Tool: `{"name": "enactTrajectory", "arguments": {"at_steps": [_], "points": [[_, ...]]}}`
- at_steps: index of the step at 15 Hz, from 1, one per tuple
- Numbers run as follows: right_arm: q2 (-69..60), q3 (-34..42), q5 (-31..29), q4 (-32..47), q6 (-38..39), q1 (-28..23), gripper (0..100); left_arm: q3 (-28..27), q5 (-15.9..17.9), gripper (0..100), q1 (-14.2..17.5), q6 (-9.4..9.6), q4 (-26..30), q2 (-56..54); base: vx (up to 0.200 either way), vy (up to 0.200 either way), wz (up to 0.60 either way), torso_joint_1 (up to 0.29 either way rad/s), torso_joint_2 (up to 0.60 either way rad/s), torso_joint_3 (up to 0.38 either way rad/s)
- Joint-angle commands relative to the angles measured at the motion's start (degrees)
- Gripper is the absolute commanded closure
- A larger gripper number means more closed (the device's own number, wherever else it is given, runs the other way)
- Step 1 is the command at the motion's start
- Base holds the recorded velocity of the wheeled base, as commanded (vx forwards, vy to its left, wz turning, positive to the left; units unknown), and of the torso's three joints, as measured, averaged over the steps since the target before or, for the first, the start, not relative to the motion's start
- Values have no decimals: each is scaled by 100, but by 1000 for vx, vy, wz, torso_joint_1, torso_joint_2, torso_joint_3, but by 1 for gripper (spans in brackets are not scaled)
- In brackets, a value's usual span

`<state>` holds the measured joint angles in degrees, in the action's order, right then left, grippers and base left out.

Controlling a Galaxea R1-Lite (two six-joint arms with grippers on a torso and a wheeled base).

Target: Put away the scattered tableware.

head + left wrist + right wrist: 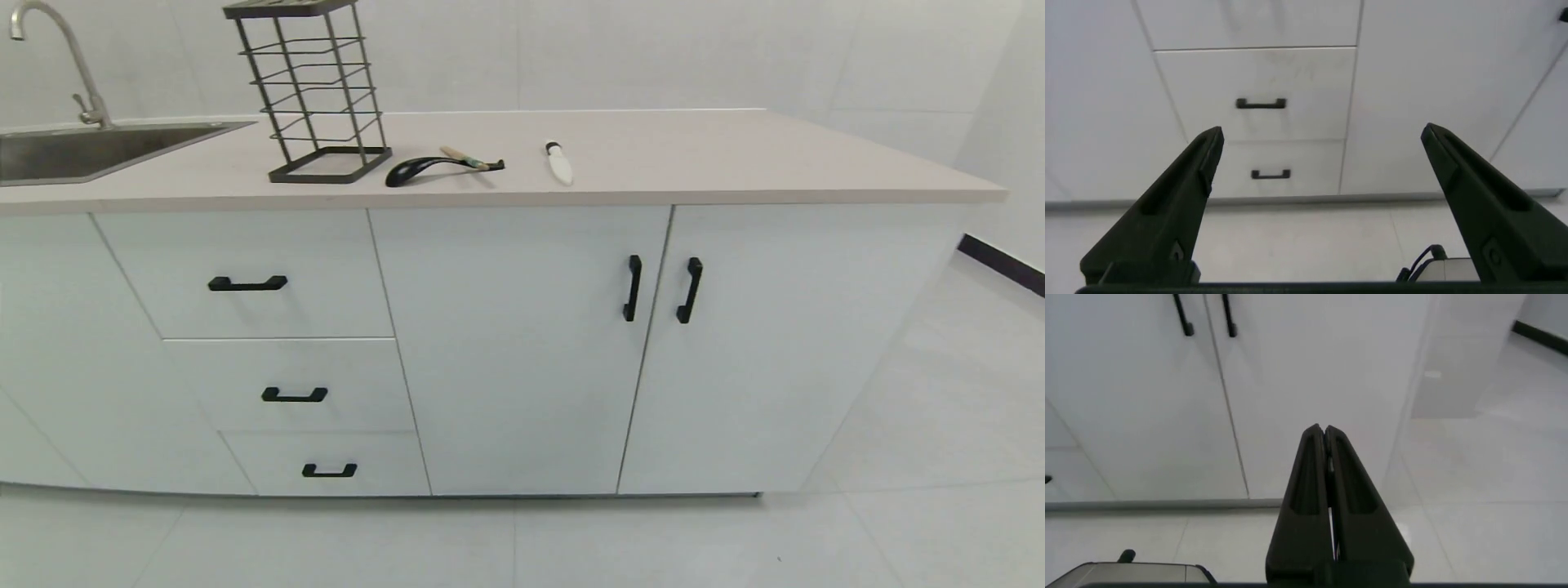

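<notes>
Black spoon: the black spoon (406, 172) is laid flat on the desk (694, 155) near its front edge, just beside the base of the wire rack, with its handle pointed to the robot's right.
Wood-coloured utensil: a small wood-coloured utensil (459, 155) is laid at a slant across the far end of the spoon's handle and appears to touch it; what kind of utensil it is cannot be told.
White utensil: a short white utensil (561, 167) with a black far end is laid flat on the desk, to the right of the spoon and apart from it.
Wire rack: a tall dark wire rack (314, 90) is stood upright on the desk, between the sink and the spoon.
Sink: a steel sink (82, 151) is set into the desk at the robot's far left, with a curved tap (57, 57) behind it.
Cabinet front: three drawers (277, 384) with black handles are stacked below the rack; two cabinet doors (531, 351) with upright black handles are seen to their right.
Left gripper: the left gripper (1321, 135) is held low, spread wide with nothing between its fingers, faced toward the lower drawers and the floor (1306, 237).
Right gripper: the right gripper (1324, 431) is pressed closed on nothing, held low before the cabinet doors.
</notes>
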<state>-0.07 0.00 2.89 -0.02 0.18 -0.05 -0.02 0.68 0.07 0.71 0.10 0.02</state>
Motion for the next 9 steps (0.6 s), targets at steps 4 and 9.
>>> {"name": "enactTrajectory", "arguments": {"at_steps": [4,9], "points": [[7,0,1,11,-1,-4,100,2,2,0,1,0,-1,-2,0,0,450,3,1,4],[16,0,1,11,-1,-4,100,2,2,0,1,0,-1,-2,160,160,0,1,3,2]]}}
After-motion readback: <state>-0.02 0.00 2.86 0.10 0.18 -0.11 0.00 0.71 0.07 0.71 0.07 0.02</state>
